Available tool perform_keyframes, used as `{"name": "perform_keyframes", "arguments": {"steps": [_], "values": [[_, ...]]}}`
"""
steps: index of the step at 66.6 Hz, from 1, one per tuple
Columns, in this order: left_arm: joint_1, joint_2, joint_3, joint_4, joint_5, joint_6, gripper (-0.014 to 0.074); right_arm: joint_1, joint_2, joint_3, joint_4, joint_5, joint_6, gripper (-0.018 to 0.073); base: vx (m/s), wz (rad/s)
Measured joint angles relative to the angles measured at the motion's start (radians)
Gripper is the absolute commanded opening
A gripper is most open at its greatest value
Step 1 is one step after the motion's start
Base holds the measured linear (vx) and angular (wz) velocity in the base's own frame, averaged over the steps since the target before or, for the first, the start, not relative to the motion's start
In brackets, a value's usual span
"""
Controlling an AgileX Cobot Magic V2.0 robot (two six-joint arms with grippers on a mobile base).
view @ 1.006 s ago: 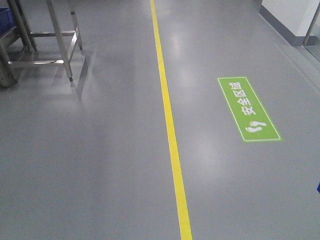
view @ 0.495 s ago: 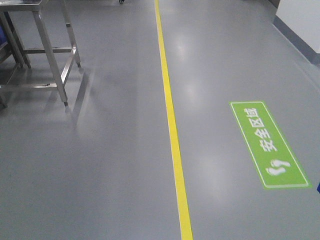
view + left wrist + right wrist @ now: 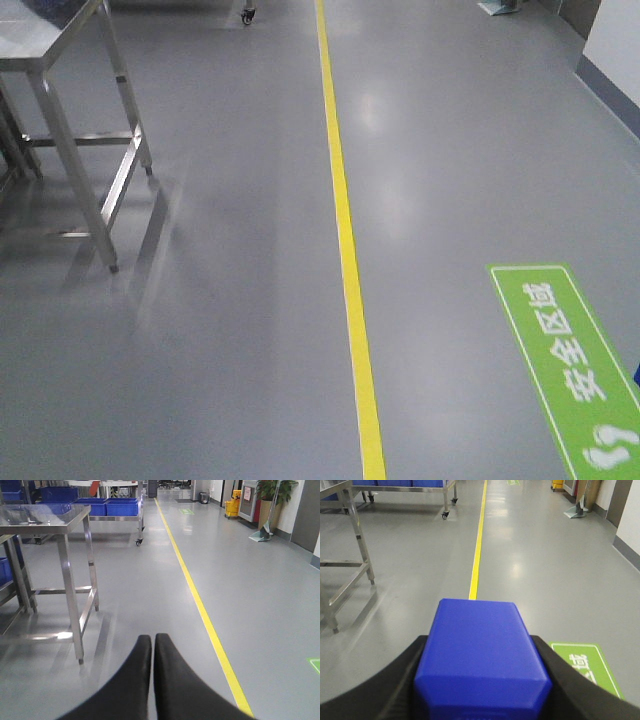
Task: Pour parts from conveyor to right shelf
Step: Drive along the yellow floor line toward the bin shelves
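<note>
Left tool (image 3: 152,639) fingers pressed together; right tool (image 3: 481,647) clamped around blue part (image 3: 480,625).

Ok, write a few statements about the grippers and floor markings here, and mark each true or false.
The right gripper is shut on a blue part. True.
The left gripper holds a part too. False: its fingers are closed together, with nothing between.
In the front view, the yellow line runs right of the steel table. True.
In the front view, the green floor sign lies left of the line. False: it lies right of it.
</note>
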Motion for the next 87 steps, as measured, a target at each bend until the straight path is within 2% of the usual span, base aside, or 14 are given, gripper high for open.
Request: {"name": "perform_keyframes", "arguments": {"steps": [87], "values": [[0.0, 0.0, 0.0, 0.0, 0.0, 0.0, -0.0006, 0.0, 0.0, 0.0, 0.0, 0.0, 0.0, -0.0005, 0.71, 0.0]]}}
